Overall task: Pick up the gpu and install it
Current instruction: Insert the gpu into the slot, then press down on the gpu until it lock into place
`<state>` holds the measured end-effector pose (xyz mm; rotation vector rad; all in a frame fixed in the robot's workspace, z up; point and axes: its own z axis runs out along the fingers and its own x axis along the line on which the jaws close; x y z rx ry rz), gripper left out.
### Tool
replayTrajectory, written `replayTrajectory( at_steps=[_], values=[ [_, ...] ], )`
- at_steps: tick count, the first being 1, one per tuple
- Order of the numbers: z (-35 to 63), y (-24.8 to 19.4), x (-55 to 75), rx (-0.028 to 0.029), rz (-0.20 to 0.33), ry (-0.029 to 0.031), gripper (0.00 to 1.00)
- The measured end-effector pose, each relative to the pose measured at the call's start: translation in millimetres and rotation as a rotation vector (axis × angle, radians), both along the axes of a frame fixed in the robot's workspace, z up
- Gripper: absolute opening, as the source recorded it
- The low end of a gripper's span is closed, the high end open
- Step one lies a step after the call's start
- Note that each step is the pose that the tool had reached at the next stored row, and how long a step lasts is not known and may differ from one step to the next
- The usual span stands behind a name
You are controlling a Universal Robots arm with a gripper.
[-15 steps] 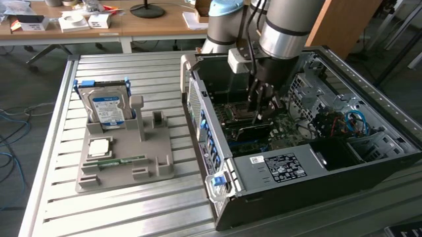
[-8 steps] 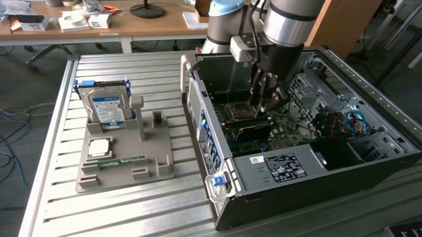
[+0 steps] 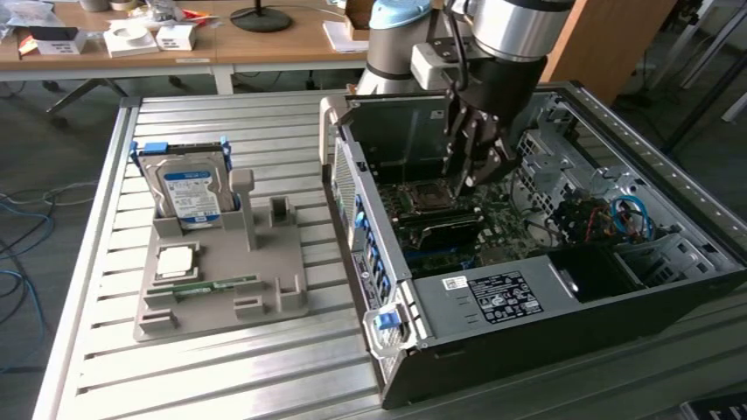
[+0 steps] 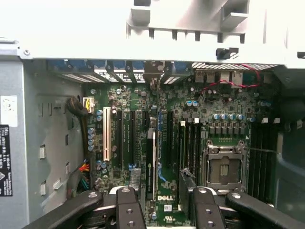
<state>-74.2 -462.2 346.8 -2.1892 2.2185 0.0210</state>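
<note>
Gpu (image 4: 151,162), a thin, dark, stiff circuit card, stands edge-on in the green motherboard (image 4: 224,102) below the open tool's (image 4: 167,210) spread fingers; probably light and fragile, best held by its edges.

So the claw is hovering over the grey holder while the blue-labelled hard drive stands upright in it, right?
Not quite. The claw is not over the grey holder; it is over the open computer case, well above the green motherboard, as the exterior view shows. The blue-labelled hard drive does stand upright in the holder.
</note>
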Motion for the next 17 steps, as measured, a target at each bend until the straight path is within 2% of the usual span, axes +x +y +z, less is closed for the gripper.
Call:
replayTrajectory(
  at_steps=[17],
  values=[
    [1.4,0.0,0.0,0.0001,0.0,0.0,0.45]
  ],
)
